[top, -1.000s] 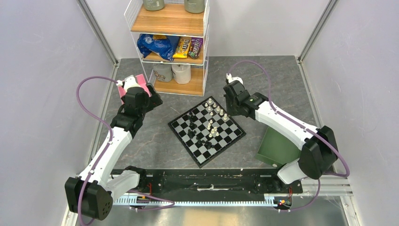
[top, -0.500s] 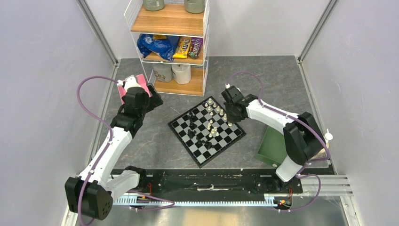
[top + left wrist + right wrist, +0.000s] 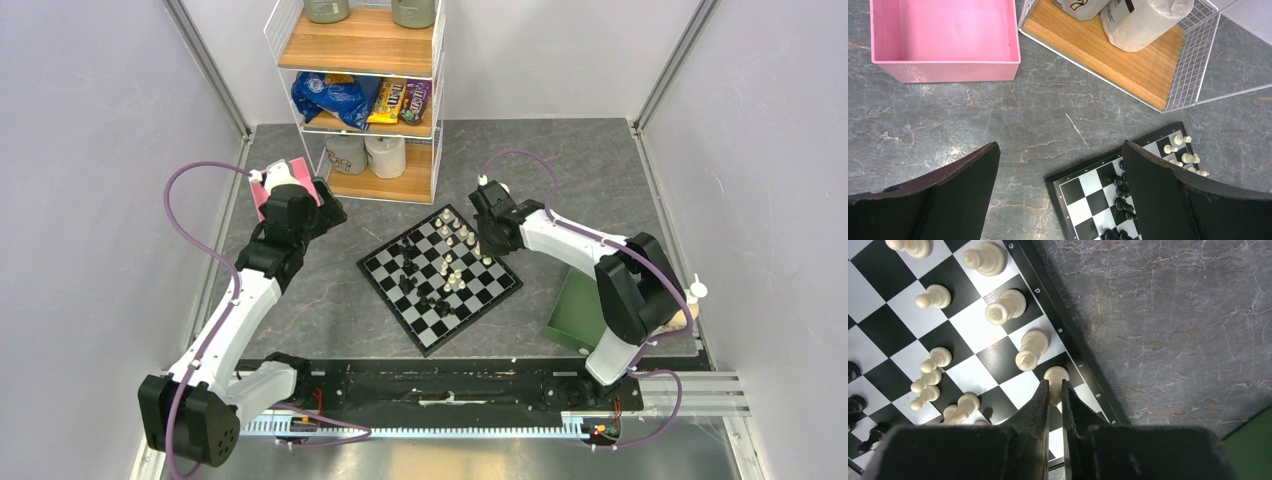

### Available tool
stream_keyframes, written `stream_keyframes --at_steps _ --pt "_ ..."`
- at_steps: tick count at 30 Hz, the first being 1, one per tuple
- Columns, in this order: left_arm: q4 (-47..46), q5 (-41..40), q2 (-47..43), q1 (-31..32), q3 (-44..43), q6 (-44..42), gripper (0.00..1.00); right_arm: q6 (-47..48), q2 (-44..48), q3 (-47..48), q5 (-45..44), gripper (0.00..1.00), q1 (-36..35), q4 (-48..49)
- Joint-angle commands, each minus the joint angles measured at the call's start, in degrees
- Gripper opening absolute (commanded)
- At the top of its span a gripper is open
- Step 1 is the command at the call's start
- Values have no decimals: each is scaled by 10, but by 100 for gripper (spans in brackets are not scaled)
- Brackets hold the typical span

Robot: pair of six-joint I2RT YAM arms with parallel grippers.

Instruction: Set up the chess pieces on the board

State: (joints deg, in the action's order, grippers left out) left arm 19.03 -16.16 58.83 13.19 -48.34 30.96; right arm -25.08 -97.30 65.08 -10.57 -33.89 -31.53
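Note:
The board lies tilted like a diamond in mid-table. Black pieces stand on its left half and cream pieces on its right half. My right gripper is low over the board's far right edge. In the right wrist view, this gripper is shut just short of a cream piece by the board's rim; other cream pieces stand to its left. My left gripper is open and empty over bare table left of the board.
A pink box sits at the far left by my left gripper. A wire shelf with snacks and rolls stands behind the board. A green tray lies right of the board.
My right gripper has moved down onto the board's right edge, and its elbow has swung in. The left arm has not moved.

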Motion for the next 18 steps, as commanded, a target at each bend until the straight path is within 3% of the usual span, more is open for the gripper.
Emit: stream_keyframes --at_steps 1,9,18 --pt "-29 2 1 -4 4 -10 100 -4 -17 26 -12 15 3 11" --pt "-29 4 4 -6 5 -10 100 5 -9 32 -6 28 3 -12" --pt "-30 10 1 -6 5 -7 100 12 64 41 -15 40 -1 -39"
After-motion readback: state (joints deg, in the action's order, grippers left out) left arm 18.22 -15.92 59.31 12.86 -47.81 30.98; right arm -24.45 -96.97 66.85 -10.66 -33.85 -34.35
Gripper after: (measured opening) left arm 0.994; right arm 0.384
